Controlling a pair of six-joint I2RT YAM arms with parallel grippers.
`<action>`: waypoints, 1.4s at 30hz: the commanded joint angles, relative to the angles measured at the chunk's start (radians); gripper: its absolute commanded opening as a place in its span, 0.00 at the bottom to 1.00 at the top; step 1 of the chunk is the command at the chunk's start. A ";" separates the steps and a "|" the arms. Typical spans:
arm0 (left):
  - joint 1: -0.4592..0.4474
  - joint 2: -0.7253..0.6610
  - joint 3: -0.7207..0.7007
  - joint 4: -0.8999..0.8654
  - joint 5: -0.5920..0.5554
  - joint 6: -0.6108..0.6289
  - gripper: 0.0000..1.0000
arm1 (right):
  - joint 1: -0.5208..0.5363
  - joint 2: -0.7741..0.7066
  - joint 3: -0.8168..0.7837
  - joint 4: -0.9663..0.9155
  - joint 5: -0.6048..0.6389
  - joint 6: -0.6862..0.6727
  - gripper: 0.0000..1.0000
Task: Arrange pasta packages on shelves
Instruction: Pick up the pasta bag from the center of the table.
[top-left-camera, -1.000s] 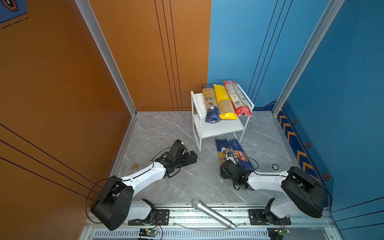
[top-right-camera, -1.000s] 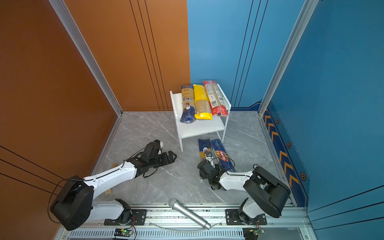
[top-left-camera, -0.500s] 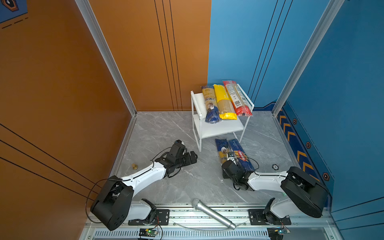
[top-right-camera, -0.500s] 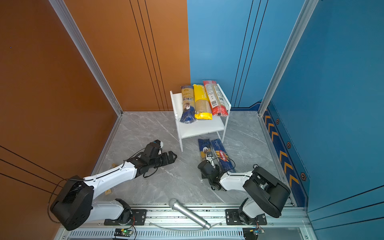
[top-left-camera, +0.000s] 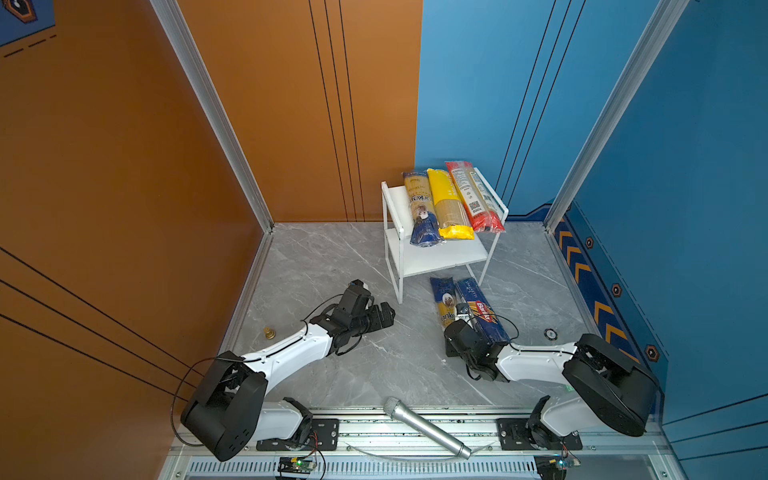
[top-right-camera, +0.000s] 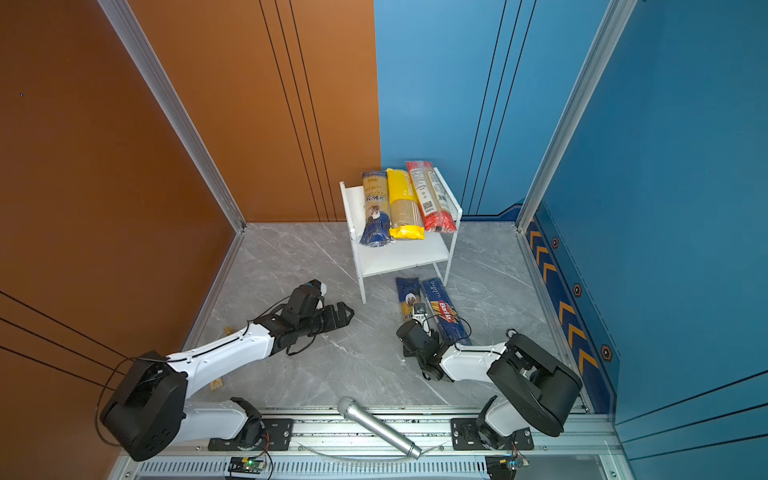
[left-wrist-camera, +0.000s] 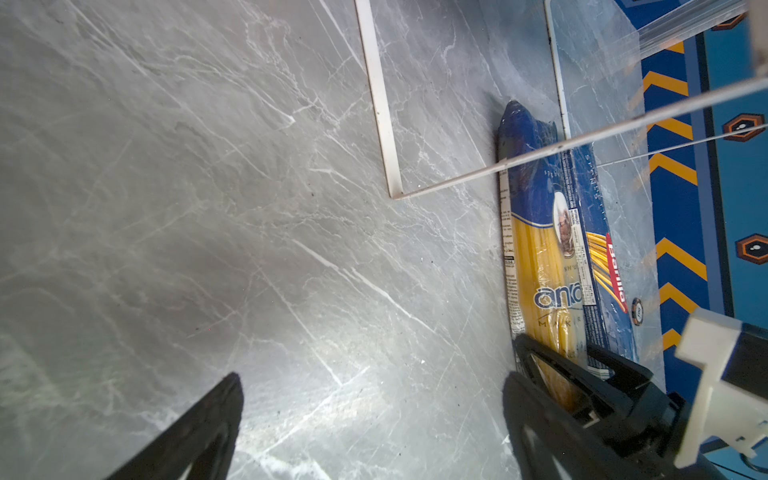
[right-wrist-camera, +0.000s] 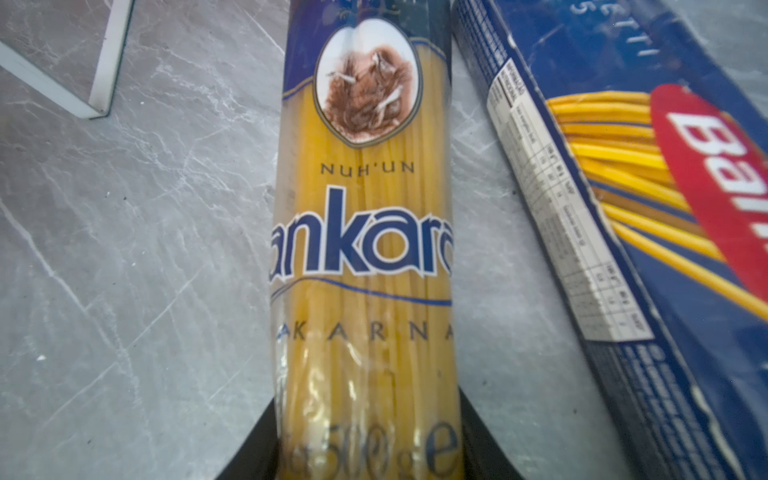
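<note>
Three shelved: blue-and-yellow ankara bag (top-left-camera: 419, 208), yellow bag (top-left-camera: 446, 203), red bag (top-left-camera: 471, 195), on white two-tier rack (top-left-camera: 392, 199), top board.
Two remaining: second ankara bag (top-left-camera: 444, 301), dark-blue Barilla bag (top-left-camera: 478, 309), on grey floor (top-left-camera: 374, 374) near rack.
Your right gripper (right-wrist-camera: 365, 407): straddling second ankara bag; grip unclear.
Your left gripper (top-left-camera: 384, 318): spread, empty.

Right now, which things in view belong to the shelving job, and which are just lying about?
Job: floor ankara bag, Barilla bag, shelved ankara bag, yellow bag, red bag, white rack.
Lying about: silver microphone, brass piece, small round disc.

The white rack (top-left-camera: 440, 259) stands on the grey floor (top-left-camera: 332, 257). On its top lie three bags (top-left-camera: 451, 208); two bags (top-left-camera: 473, 297) lie on the floor at its 6 o'clock.
</note>
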 joint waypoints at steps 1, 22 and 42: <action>-0.004 -0.001 -0.011 -0.010 -0.005 0.016 0.98 | 0.007 0.014 -0.046 -0.169 -0.180 0.018 0.18; 0.000 0.020 -0.018 0.017 0.009 0.016 0.98 | -0.058 -0.284 -0.034 -0.349 -0.243 -0.032 0.00; 0.004 0.013 -0.029 0.025 0.009 0.014 0.98 | -0.078 -0.621 0.002 -0.520 -0.269 -0.060 0.00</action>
